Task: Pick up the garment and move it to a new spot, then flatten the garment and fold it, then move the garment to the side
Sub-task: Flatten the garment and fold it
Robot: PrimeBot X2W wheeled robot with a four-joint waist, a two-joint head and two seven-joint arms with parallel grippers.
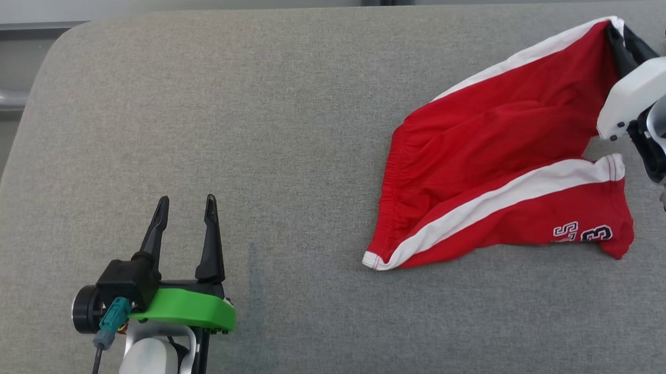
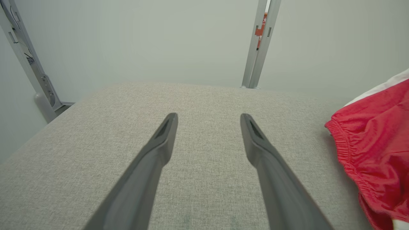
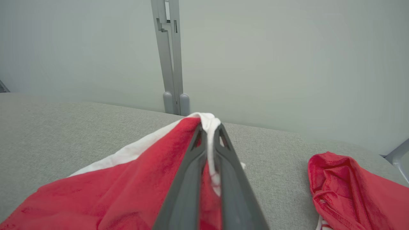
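The garment (image 1: 494, 146) is a pair of red shorts with white side stripes and dark numbers on one leg, lying rumpled on the right half of the grey cushion (image 1: 285, 127). My right gripper (image 1: 618, 31) is shut on the white-edged hem of the far leg, lifting that corner; in the right wrist view the fingers (image 3: 191, 172) pinch the white hem of the garment (image 3: 127, 188). My left gripper (image 1: 186, 200) stands open at the lower left, well apart from the shorts, with nothing between its fingers (image 2: 159, 143). The garment's elastic waistband (image 2: 374, 147) shows at the right edge of the left wrist view.
The grey fabric cushion (image 2: 204, 105) fills the work area, with a rounded far-left corner. Beyond its far edge a pale wall carries a grey metal upright (image 3: 171, 64). Bare cushion lies between my left gripper and the shorts.
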